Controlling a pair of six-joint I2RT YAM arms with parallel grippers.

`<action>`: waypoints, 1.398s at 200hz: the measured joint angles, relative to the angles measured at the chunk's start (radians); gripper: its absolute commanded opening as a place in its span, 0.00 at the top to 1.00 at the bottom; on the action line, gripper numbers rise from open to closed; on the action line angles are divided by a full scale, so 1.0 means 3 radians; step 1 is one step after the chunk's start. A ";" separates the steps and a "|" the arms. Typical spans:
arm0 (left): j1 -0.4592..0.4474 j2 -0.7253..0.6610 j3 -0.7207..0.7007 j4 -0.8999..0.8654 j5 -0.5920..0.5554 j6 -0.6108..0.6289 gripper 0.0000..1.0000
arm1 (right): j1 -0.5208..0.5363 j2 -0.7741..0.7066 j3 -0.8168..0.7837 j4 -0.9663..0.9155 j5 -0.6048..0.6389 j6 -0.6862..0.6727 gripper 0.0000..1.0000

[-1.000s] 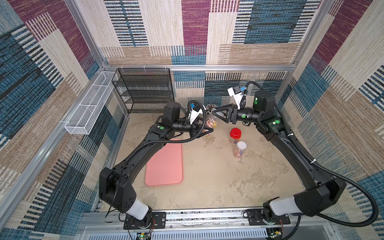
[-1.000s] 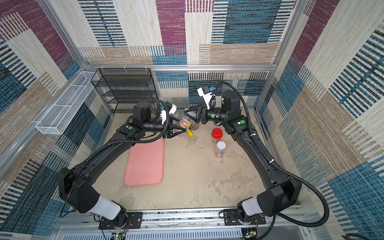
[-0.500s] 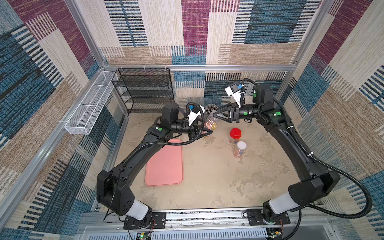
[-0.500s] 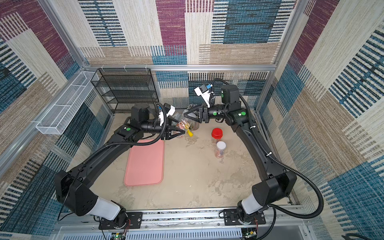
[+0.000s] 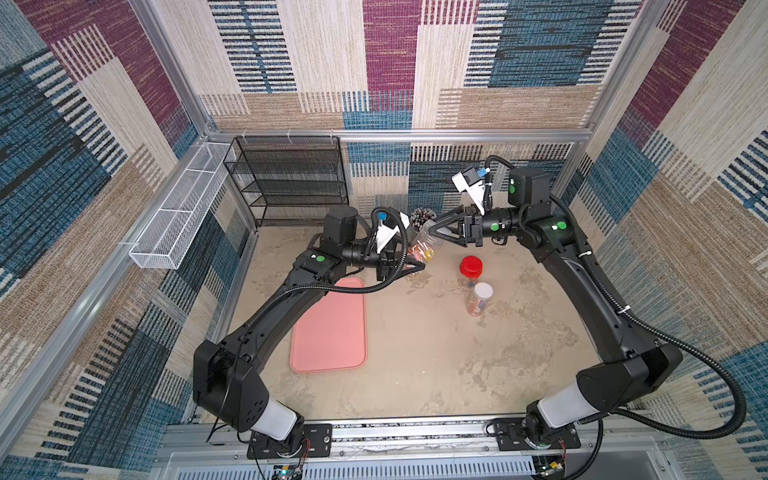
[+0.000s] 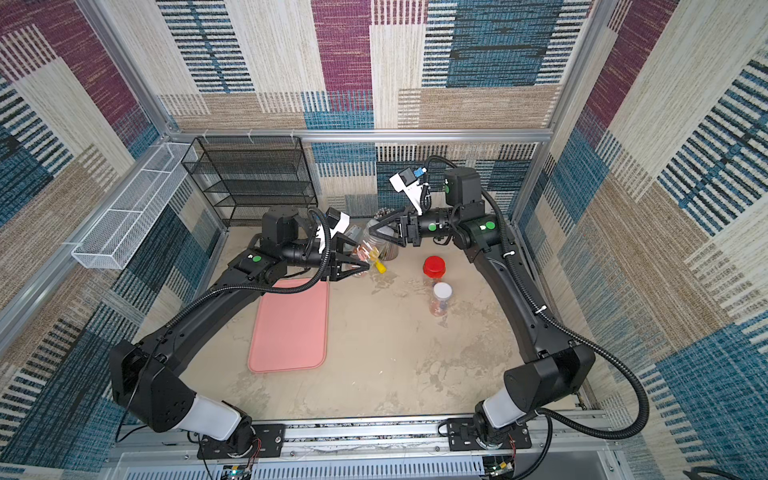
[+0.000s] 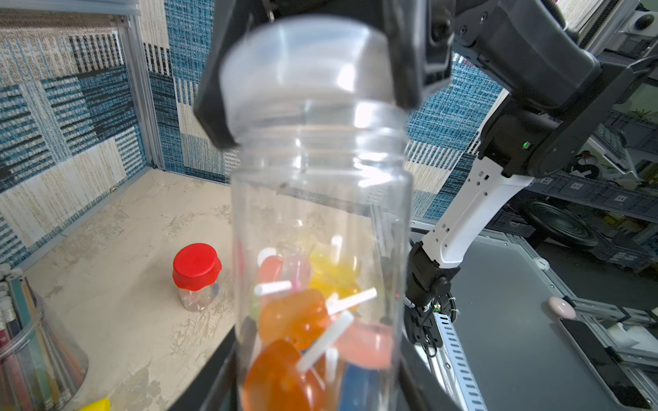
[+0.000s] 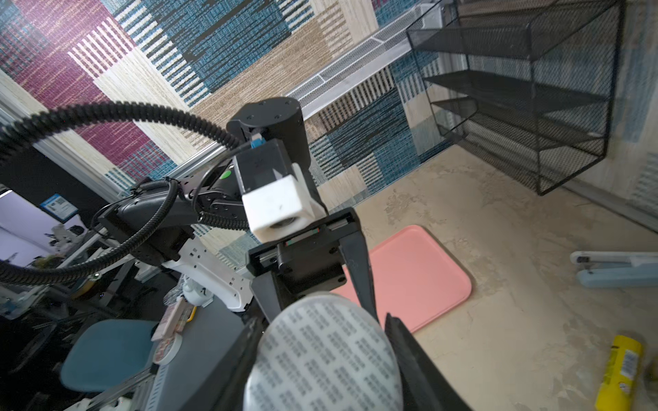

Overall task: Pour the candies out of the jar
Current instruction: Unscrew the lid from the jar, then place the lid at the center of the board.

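Since lid must come off before pouring, left hand clamps jar w/ candies inside, in air just past pink tray; right hand closed on lid at jar mouth.

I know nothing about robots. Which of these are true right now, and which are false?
1. The left gripper holds the clear jar with the candies inside. True.
2. The candies lie poured out on the pink tray. False: they are inside the jar; none shows on the tray.
3. The right gripper is closed on the jar's lid. True.
4. The red-lidded jar is held in the air. False: it stands on the table, with no gripper on it.
5. A white-lidded jar stands beside the red-lidded jar. True.
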 measured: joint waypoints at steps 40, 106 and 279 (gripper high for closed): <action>0.0011 0.0010 -0.0039 -0.0230 -0.0086 0.0003 1.00 | -0.0023 -0.0003 0.0131 0.0094 0.0052 -0.0079 0.51; 0.0047 -0.0067 -0.0197 -0.0258 -0.0209 0.0000 1.00 | -0.0028 -0.0039 -0.0027 0.0150 0.0407 -0.0103 0.52; 0.1001 -0.0580 -0.1545 0.0497 -0.1287 -0.0362 1.00 | 0.0660 0.0408 -0.2214 0.1705 0.2153 0.0430 0.52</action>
